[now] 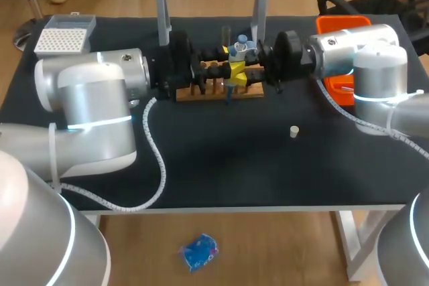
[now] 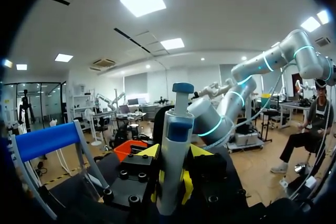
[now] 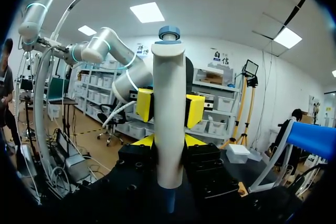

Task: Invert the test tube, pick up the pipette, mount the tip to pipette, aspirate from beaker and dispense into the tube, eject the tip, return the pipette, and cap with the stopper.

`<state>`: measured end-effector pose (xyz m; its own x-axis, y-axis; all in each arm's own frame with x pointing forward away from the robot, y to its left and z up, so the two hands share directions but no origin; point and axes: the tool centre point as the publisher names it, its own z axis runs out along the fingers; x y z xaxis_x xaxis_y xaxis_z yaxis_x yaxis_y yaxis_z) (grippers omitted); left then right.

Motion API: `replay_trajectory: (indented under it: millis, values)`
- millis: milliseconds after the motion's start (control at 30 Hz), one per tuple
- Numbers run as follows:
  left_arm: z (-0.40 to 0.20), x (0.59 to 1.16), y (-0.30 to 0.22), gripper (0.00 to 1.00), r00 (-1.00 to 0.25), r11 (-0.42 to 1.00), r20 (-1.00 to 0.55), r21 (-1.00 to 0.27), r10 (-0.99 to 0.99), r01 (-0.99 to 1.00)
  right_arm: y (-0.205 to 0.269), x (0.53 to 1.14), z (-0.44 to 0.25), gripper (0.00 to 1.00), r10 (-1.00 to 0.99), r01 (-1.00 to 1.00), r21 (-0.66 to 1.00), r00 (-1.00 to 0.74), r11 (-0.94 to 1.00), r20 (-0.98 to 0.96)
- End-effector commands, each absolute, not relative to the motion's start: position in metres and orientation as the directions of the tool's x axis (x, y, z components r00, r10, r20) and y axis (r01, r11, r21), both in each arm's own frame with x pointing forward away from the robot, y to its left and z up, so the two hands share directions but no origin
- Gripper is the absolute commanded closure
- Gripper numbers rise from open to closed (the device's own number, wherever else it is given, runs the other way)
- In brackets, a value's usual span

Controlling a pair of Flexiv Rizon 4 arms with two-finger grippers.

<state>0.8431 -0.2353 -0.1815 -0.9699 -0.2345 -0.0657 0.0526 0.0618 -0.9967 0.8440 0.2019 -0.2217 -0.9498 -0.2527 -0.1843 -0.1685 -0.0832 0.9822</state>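
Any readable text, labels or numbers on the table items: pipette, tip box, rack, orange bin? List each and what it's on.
None can be read on the table's things.
pipette: the body looks plain in both wrist views, no print or scale to be seen.
tip box: no label shows; too small to tell finer marks.
wooden rack: no marks show.
orange bin: no print shows.

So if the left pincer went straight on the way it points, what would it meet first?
The grey plastic pipette with a blue plunger, standing between the tips of the left pincer; right behind it, apparently, the right pincer.
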Motion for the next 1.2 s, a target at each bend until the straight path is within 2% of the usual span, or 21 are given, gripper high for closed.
replay_trajectory:
  millis: [33,200,233,267,700,1100,1200]
  values:
    - [-0.183,0.840,-0.236,1.00,-0.972,0.069,-0.062,-0.997,-0.226,0.047,0.202,0.848,-0.220,1.00,-0.257,-0.167,0.983,-0.949,-0.081,-0.182]
    - [-0.184,0.840,-0.236,1.00,-0.973,0.069,-0.060,-0.997,-0.224,0.046,0.202,0.848,-0.220,1.00,-0.263,-0.160,0.984,-0.949,-0.082,-0.176]
    - [-0.184,0.840,-0.236,1.00,-0.972,0.067,-0.061,-0.997,-0.225,0.047,0.202,0.848,-0.220,0.08,-0.264,-0.156,0.985,-0.949,-0.079,-0.172]
    - [-0.183,0.840,-0.236,1.00,-0.972,0.065,-0.061,-0.997,-0.227,0.048,0.201,0.848,-0.220,0.00,-0.263,-0.156,0.985,-0.949,-0.079,-0.171]
    - [-0.160,0.850,-0.218,1.00,-0.955,0.096,-0.119,-0.991,-0.271,0.097,0.175,0.843,-0.217,0.00,-0.237,-0.095,0.994,-0.968,0.054,-0.080]
    - [-0.136,0.870,-0.178,1.00,-0.852,0.116,-0.119,-0.991,-0.509,0.068,0.128,0.840,-0.203,0.00,-0.056,-0.032,0.990,-0.998,0.136,-0.025]
    - [-0.134,0.872,-0.175,1.00,-0.847,0.116,-0.113,-0.991,-0.519,0.062,0.120,0.842,-0.194,0.00,-0.049,-0.024,0.987,-0.999,0.159,-0.016]
